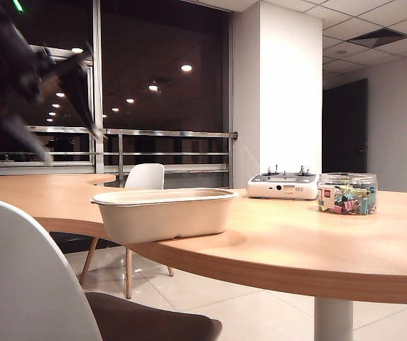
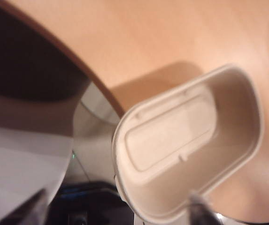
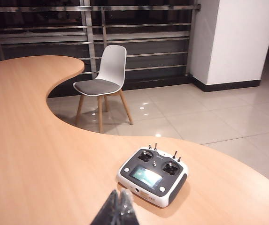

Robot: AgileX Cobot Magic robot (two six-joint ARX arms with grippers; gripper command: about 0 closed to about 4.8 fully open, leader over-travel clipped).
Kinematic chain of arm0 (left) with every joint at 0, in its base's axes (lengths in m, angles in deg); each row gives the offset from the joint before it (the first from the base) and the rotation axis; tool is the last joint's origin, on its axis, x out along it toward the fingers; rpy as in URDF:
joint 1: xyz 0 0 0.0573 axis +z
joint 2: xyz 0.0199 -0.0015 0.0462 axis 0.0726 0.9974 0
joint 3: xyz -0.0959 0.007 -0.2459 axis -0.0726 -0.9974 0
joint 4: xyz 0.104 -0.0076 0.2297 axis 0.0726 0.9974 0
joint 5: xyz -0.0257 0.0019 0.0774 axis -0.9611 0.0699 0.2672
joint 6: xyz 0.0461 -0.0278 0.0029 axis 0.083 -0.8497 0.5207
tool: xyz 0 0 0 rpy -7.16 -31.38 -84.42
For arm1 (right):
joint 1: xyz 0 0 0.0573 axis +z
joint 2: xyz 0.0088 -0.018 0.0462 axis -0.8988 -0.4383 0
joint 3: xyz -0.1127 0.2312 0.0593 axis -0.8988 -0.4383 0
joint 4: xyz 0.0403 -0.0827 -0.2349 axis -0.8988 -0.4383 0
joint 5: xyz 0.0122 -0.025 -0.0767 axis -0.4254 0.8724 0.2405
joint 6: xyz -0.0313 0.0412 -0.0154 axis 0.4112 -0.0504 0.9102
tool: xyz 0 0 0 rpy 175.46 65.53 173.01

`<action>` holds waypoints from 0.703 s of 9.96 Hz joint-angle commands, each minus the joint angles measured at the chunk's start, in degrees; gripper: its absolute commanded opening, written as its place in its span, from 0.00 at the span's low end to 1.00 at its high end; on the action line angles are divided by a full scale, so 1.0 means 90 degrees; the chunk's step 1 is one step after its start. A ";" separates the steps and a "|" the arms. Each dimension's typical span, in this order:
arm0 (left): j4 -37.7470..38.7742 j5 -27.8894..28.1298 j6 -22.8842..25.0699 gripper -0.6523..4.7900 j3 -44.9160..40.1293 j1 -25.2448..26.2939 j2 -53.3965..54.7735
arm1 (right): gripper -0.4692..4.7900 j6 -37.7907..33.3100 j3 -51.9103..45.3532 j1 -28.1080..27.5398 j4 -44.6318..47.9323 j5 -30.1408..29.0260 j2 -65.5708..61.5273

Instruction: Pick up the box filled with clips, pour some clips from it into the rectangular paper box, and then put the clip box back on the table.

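The step in hand looks like the first approach, since the jar of clips (image 1: 346, 193) stands untouched on the table (image 1: 281, 245), far right in the exterior view, just beside the white remote control (image 1: 283, 185). To do it well, 1 gripper should come in level at the jar's side, jaws spread wider than its wall, and close below the lid. The left gripper (image 2: 118, 208) hangs above the paper box (image 2: 190, 145) with its 2 fingers spread wide, holding nothing, well apart from the jar. The right gripper (image 3: 117, 209) is closed and empty, hovering over the table near the remote control; the jar is outside its wrist view.
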 commanded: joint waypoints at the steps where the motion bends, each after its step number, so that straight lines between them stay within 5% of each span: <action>1: -0.0087 -0.0002 -0.0114 0.82 0.0019 -0.0328 0.0440 | 0.09 -0.0007 0.0039 -0.0002 0.0109 -0.0109 0.0017; 7: -0.0721 -0.0015 -0.0568 0.80 0.0019 -0.0617 0.1474 | 0.09 -0.0007 0.0066 -0.0002 0.0165 -0.0367 0.0039</action>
